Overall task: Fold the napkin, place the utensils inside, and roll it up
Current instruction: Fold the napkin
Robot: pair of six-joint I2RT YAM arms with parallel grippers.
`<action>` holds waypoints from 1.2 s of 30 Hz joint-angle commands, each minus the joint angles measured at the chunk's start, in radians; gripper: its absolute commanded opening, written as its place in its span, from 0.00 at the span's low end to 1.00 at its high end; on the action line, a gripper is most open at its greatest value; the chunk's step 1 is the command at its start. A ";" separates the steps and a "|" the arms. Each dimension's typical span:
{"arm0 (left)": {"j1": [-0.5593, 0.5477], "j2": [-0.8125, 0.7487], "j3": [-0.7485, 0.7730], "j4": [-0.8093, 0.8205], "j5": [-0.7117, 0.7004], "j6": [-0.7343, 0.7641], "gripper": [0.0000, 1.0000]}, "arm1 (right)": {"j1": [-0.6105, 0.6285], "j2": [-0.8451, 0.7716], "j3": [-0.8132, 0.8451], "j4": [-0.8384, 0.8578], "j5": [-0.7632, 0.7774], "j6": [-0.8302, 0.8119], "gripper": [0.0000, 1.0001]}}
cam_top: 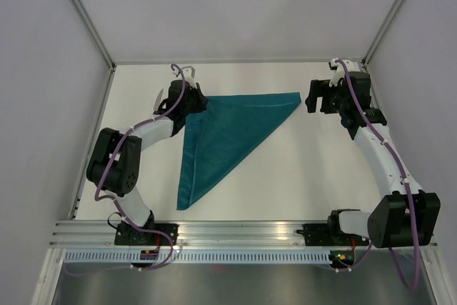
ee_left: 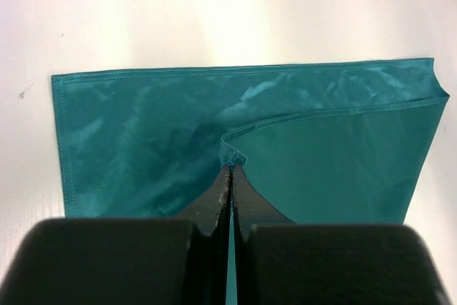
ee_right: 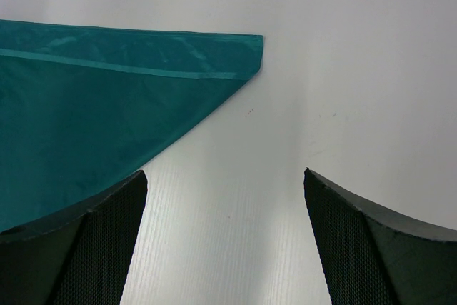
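Grips a hemmed corner of the napkin [ee_left: 143, 148] in the closed left hand [ee_left: 230, 171]; holds the right hand [ee_right: 225, 173] wide open and empty, just beside the cloth's right point. Lies folded in a triangle on the desk [cam_top: 300, 176], left of centre, top layer short of the lower edge. Shows part of a utensil in the top view. Risks dragging the slick top layer askew on release through cling to the hand; risks a crooked roll from uneven edges. Offers a white surface, white wall panels [cam_top: 235, 5] on three sides, an aluminium rail [cam_top: 235, 230] along the near edge
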State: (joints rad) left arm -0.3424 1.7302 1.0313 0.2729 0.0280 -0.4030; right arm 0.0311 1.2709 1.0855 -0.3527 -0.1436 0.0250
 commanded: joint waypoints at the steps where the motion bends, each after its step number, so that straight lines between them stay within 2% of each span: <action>1: 0.032 0.014 0.038 0.005 0.032 -0.014 0.02 | 0.003 0.005 0.024 0.003 -0.008 0.001 0.95; 36: 0.135 0.104 0.170 -0.066 0.107 0.020 0.02 | 0.004 0.021 0.025 0.004 -0.004 -0.002 0.95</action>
State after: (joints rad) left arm -0.2157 1.8107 1.1534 0.2104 0.1093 -0.4023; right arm 0.0311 1.2804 1.0855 -0.3523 -0.1520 0.0250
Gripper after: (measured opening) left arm 0.026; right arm 0.952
